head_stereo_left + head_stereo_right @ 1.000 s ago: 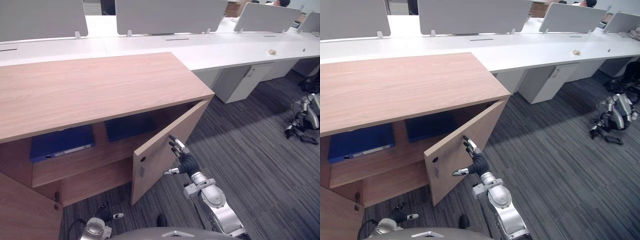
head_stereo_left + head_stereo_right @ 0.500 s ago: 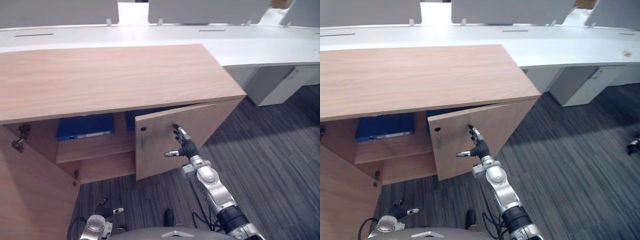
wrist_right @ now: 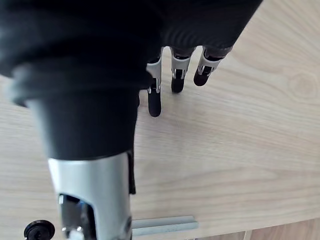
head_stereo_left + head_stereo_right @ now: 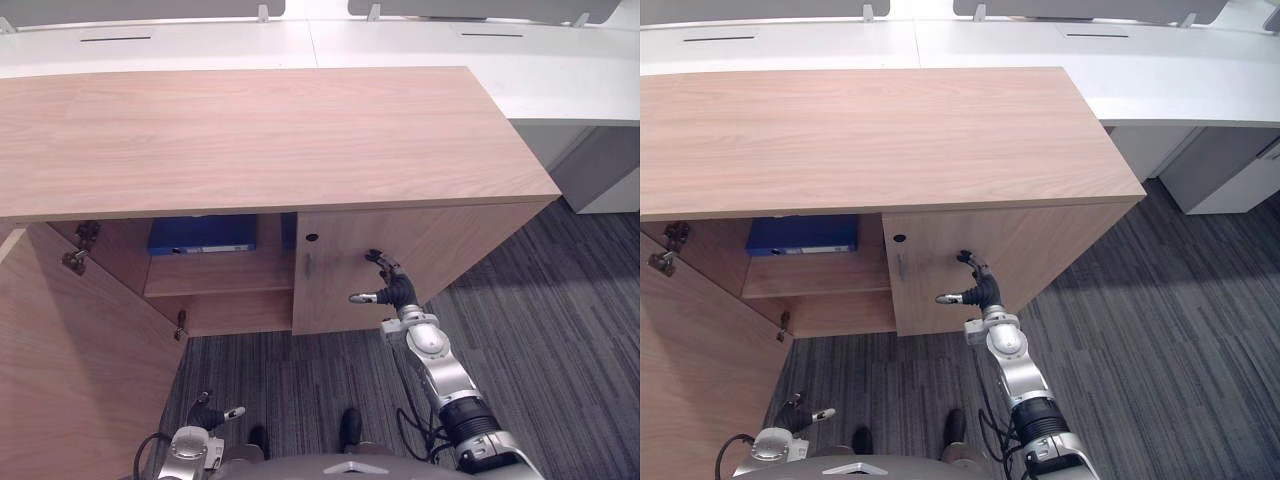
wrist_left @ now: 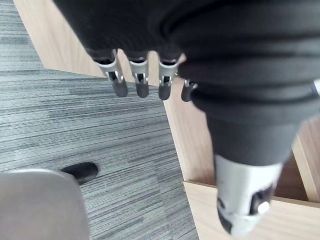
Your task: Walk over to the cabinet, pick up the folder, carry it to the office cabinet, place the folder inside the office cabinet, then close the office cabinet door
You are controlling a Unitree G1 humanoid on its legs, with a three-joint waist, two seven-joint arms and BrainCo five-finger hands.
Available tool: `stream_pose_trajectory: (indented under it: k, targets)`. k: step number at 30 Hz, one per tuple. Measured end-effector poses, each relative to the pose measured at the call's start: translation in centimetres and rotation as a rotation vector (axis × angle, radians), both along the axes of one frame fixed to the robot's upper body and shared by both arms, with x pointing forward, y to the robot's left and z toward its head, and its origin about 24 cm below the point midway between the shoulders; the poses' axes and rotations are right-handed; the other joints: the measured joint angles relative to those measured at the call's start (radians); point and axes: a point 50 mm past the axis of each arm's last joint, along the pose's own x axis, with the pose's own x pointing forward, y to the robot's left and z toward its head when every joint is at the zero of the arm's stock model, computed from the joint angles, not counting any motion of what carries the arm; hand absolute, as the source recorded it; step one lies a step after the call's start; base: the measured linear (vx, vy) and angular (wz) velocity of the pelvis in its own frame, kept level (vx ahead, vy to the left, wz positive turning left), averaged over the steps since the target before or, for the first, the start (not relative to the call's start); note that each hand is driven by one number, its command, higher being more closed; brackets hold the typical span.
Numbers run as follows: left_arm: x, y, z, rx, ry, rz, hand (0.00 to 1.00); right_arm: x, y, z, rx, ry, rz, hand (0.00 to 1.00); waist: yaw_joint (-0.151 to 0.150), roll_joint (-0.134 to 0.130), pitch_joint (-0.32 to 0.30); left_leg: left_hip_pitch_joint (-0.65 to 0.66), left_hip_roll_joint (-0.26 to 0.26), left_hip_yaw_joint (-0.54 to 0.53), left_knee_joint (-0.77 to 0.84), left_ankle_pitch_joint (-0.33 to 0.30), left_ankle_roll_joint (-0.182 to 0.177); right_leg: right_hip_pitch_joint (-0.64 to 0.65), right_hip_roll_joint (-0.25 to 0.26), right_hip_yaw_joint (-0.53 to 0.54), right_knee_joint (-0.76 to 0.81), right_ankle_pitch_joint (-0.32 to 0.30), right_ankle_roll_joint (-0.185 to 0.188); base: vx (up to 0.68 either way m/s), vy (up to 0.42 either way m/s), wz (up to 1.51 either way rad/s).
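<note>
The robot's right hand (image 4: 396, 289) was held out flat, with its fingers (image 3: 176, 75) straight and its thumb sticking out to the side. It had hold of nothing. The dark fingertips were up against the wood of the right door (image 4: 480, 245), and they looked like they were touching it. That door was almost fully shut, close to lined up with the front of the office cabinet (image 4: 270, 130). Near the door's free edge, a little way from the hand, there was a small silver handle (image 4: 307, 265), and just above it a round dark keyhole (image 4: 312, 238). The folder (image 4: 203, 235) was inside the office cabinet. It was blue and lay flat on the shelf (image 4: 215, 277) in the open half, right under the wooden top. No hand was near it. The left door (image 4: 60, 370) on that side stood wide open and swung far out toward the robot, with its metal hinges (image 4: 75, 260) showing at the inside wall. The left hand (image 4: 205, 413) hung by the robot's side, well above the floor and well apart from the cabinet. Its fingers (image 5: 141, 84) were loose and nearly straight, and it was empty too. Under everything lay a grey striped carpet (image 4: 560, 330). Behind the cabinet ran a long white counter (image 4: 300, 40), touching its back edge and going on past it to the right.
</note>
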Motion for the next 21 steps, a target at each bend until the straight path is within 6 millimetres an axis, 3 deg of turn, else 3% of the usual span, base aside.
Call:
stream_pose_trajectory:
  k: [5, 13, 21]
  targets:
    - [-0.1, 0.0, 0.0, -0.001, 0.002, 0.003, 0.00, -2.8, -0.8, -2.9, 0.008, 0.108, -0.066, 0.00, -0.008, 0.000, 0.000, 0.002, 0.000, 0.000, -0.004, 0.006, -0.001, 0.000, -0.001, 0.003, 0.000, -0.002, 0.000, -0.05, -0.018, -0.01]
    - [-0.6, -0.6, -0.2, -0.018, 0.012, 0.009, 0.00, -9.5, -2.8, -10.2, -0.084, 0.473, -0.156, 0.00, -0.023, -0.006, -0.005, 0.054, 0.003, 0.027, -0.065, 0.027, -0.006, 0.018, 0.004, 0.029, 0.000, -0.010, 0.007, -0.04, -0.016, -0.09]
    - [-0.8, -0.6, -0.3, -0.020, 0.019, 0.014, 0.00, -13.5, -3.2, -13.9, -0.110, 0.714, -0.193, 0.00, -0.023, -0.009, -0.013, 0.095, 0.001, 0.053, -0.090, 0.030, -0.005, 0.033, 0.006, 0.052, 0.000, -0.011, 0.009, 0.00, 0.000, -0.07]
